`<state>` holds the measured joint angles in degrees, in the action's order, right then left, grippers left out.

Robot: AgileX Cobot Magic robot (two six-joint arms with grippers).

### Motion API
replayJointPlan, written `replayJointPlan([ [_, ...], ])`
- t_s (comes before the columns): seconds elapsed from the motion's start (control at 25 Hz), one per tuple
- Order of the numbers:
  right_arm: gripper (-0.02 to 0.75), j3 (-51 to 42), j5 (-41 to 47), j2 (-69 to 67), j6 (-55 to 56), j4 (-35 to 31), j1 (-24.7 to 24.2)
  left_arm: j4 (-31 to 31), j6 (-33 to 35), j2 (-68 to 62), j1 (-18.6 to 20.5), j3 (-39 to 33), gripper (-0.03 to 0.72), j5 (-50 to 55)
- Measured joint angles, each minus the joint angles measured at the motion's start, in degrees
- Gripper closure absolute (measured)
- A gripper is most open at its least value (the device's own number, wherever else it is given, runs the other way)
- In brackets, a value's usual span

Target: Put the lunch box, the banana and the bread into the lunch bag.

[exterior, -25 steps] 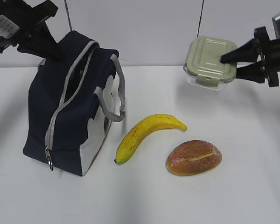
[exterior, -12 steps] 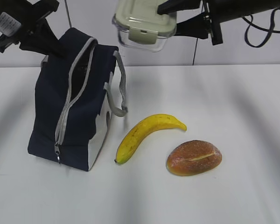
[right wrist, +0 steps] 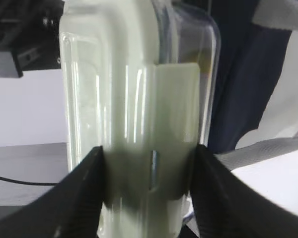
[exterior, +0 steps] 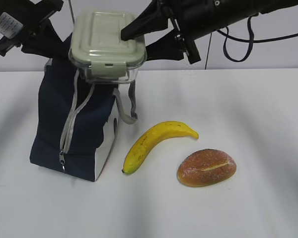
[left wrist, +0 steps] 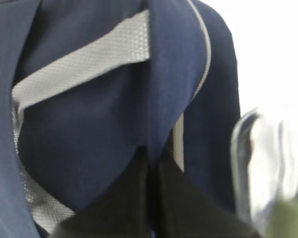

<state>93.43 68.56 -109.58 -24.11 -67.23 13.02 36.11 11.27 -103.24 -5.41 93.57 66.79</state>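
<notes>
The navy lunch bag [exterior: 87, 124] stands at the left, its zipper parted at the top. My left gripper [exterior: 42, 42] is shut on the bag's fabric edge [left wrist: 159, 114] at its top left and holds it. My right gripper [exterior: 134, 42] is shut on the sage-green lunch box [exterior: 107, 42], one finger on its lid and one beneath, and holds it right over the bag's top; the box also shows in the right wrist view [right wrist: 139, 109]. The yellow banana [exterior: 156, 144] and the brown bread [exterior: 207, 167] lie on the table right of the bag.
The white table [exterior: 253, 109] stretches right of the bag. A black cable [exterior: 238, 49] hangs from the right arm against the back wall. The bag's grey handle [exterior: 126, 101] droops toward the banana.
My right gripper has carried the lunch box leftward from the far right to a spot right above the bag's top. The left gripper, banana and bread have stayed put.
</notes>
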Motion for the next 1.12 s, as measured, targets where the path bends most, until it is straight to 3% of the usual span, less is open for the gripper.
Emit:
replayJointPlan([
  [0.28,0.372,0.1,0.5,-3.01,1.02,3.03,2.29,0.0,0.0,0.0,0.0,0.0,0.69,0.52],
  [0.56,0.372,0.1,-4.22,-3.16,7.11,13.43,2.29,0.35,0.0,0.0,0.0,0.0,0.69,1.18],
  [0.68,0.372,0.12,-6.29,-3.16,8.44,15.04,2.8,0.4,0.0,0.0,0.0,0.0,0.69,1.45],
  [0.96,0.372,1.07,-12.07,-5.06,10.7,16.82,6.84,0.67,0.0,0.0,0.0,0.0,0.69,2.21],
  [1.12,0.372,3.71,-12.3,-7.54,14.86,21.4,8.88,1.32,0.0,0.0,0.0,0.0,0.69,2.52],
])
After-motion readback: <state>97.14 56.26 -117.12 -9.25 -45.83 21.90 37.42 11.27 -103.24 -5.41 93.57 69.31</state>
